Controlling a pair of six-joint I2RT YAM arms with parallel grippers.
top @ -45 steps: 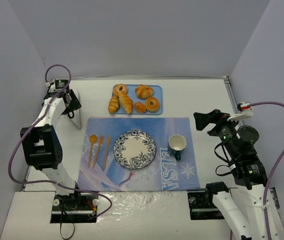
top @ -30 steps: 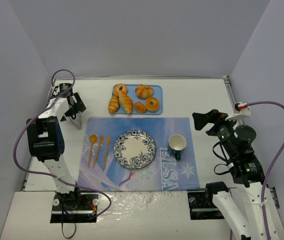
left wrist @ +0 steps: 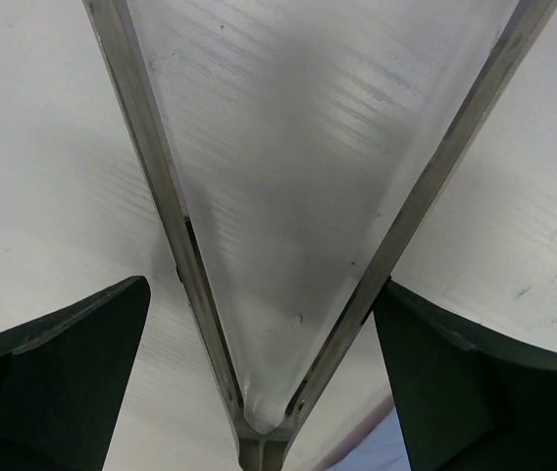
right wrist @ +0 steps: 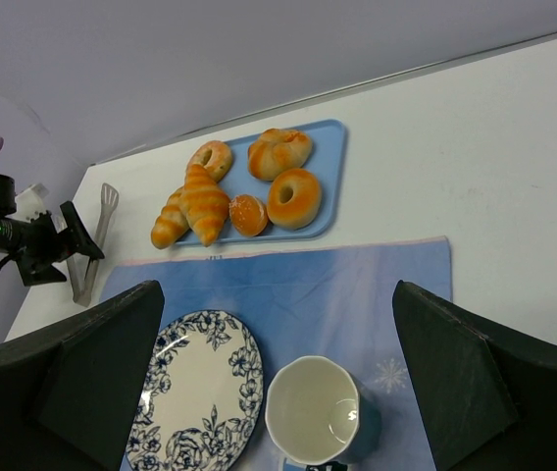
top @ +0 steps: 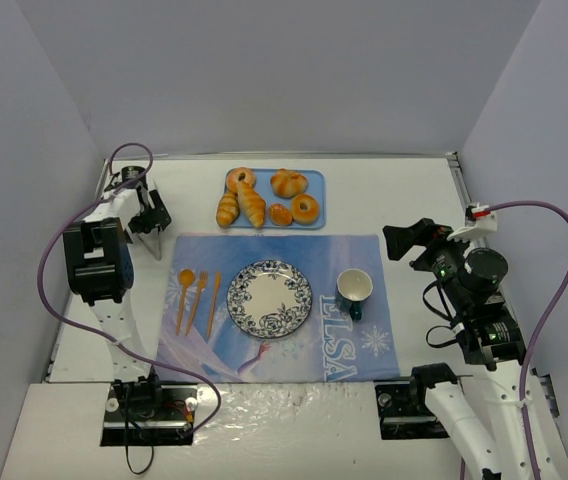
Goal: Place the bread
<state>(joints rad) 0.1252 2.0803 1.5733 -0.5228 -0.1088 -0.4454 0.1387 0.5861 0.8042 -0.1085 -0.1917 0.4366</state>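
"Where's the bread (top: 252, 206)?"

"On the blue tray (top: 315, 222) at the far side of the table (top: 404, 190). Both long rolls sit at its left end, touching, with a doughnut and two rounder rolls packed to their right. The plate (top: 269, 298) has nothing on it, so I'd say the job's hardly begun."

"And the arms?"

"The left end effector (top: 150, 218) has its fingers spread either side of the tongs (top: 153, 243), not gripping. The right end effector (top: 404, 240) is apart too, empty, beyond the cup (top: 354, 290)."

"Room to move?"

"Tight by the left wall. The way from tray to plate looks open, but the cutlery (top: 196, 298) lies just left of the plate."
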